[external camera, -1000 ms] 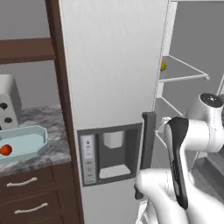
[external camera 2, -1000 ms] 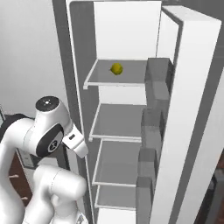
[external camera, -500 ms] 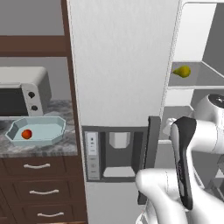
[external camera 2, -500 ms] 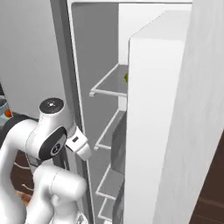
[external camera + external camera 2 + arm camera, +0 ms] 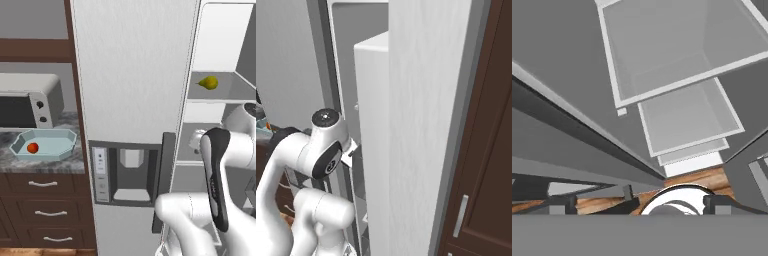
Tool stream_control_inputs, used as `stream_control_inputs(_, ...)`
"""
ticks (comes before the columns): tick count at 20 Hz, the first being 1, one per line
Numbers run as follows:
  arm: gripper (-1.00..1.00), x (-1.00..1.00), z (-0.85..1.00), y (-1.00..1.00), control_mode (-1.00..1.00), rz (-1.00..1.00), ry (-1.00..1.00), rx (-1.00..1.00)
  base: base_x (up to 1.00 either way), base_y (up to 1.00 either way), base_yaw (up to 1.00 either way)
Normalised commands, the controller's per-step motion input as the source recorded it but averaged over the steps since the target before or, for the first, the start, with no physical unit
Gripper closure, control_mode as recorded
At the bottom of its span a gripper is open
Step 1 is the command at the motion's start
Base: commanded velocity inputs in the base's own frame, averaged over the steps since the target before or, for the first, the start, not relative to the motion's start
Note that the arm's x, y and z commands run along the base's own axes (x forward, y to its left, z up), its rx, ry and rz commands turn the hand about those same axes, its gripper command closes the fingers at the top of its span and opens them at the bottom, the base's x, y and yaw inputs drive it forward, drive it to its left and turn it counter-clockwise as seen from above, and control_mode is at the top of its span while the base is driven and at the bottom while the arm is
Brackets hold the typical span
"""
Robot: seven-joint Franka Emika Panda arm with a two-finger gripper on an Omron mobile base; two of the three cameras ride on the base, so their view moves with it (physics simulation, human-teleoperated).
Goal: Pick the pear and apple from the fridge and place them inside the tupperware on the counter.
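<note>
Nearest my cameras, the gripper [image 5: 667,202] has its jaws spread wide and empty, looking down past stacked white shelves [image 5: 687,122] inside the fridge [image 5: 132,75]. Further in, I see the pear [image 5: 208,82] lying on an upper shelf. Off left, the apple [image 5: 33,148] sits inside the tupperware [image 5: 60,145] on the counter [image 5: 75,162], before the microwave [image 5: 27,100].

Yellow-green pear [image 5: 209,82], red apple [image 5: 33,148], pale blue tupperware [image 5: 60,149], grey marbled counter [image 5: 75,161].
</note>
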Motion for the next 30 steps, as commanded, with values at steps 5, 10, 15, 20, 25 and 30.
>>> stream_control_inputs(5,-1.0,0.31,0.87,-0.27,-1.0,0.0,0.0,-0.03,0.0,0.0,0.0)
stream_control_inputs(10,-1.0,0.39,0.8,-0.36,-1.0,0.0,0.01,-0.13,0.0,0.0,0.0)
stream_control_inputs(15,-1.0,0.58,0.51,-0.49,-1.0,0.0,0.02,-0.09,0.0,0.0,0.0)
stream_control_inputs(20,-1.0,0.66,0.09,-0.45,-1.0,0.0,0.0,-0.06,0.0,0.0,0.0)
stream_control_inputs(25,-1.0,0.68,0.0,-0.36,-1.0,0.0,0.0,-0.03,0.0,0.0,0.0)
stream_control_inputs(30,-1.0,0.56,0.0,-0.23,-1.0,0.04,-0.06,0.0,0.0,0.0,0.0)
